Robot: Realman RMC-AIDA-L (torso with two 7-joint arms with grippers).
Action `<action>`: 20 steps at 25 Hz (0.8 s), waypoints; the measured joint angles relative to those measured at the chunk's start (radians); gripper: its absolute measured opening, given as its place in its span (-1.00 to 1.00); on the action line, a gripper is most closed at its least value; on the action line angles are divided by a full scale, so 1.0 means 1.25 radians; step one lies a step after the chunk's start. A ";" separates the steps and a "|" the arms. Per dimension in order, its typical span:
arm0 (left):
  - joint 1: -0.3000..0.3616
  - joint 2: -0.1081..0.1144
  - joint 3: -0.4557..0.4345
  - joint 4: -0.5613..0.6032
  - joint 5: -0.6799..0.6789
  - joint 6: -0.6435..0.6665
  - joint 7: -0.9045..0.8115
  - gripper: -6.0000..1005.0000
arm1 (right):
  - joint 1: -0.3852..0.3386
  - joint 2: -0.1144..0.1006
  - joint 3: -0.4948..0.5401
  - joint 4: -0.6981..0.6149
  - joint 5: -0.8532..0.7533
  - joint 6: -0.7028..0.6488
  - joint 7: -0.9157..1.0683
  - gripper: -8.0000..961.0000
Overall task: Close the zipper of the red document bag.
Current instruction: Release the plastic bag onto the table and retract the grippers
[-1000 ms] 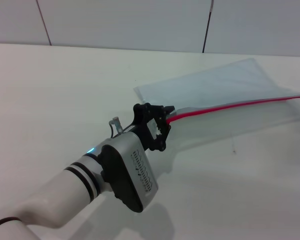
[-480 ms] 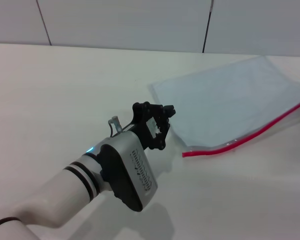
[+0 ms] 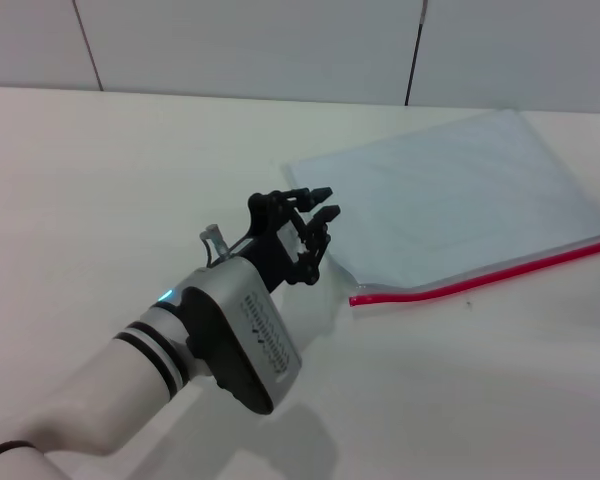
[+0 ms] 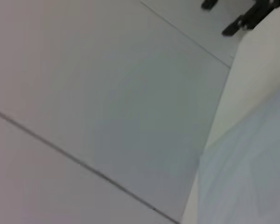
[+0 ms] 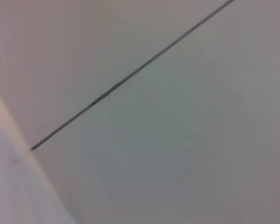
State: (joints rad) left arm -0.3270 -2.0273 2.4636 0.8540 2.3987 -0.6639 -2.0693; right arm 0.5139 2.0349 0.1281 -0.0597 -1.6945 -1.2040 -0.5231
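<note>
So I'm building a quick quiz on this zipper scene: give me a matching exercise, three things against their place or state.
Things:
1. left gripper
2. red document bag
3. zipper

Place or state:
A. lies flat on the table
B. red strip along the bag's near edge
C. open, empty, beside the bag's near left corner

Pairs: 1-C, 2-A, 3-B

— What does the left arm (image 3: 100, 400) look like?
— White tube, black rings, a small blue light, a grey wrist block with black face, then a black skeletal left pincer (image 3: 318, 214).
</note>
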 joint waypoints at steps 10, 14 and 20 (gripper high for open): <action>0.000 -0.002 0.002 -0.053 -0.135 -0.254 -0.101 -0.47 | -0.014 0.000 0.013 0.176 0.140 -0.206 -0.014 0.59; 0.000 -0.002 0.001 -0.083 -0.197 -0.358 -0.185 -0.35 | -0.009 0.001 0.013 0.245 0.151 -0.235 0.039 0.87; -0.011 0.000 -0.008 -0.135 -0.255 -0.441 -0.372 -0.34 | -0.008 -0.001 0.006 0.238 0.147 -0.266 0.318 0.87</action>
State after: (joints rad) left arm -0.3409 -2.0274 2.4537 0.6850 2.0801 -1.2152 -2.5345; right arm 0.5041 2.0331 0.1353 0.2373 -1.5111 -1.5367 -0.1251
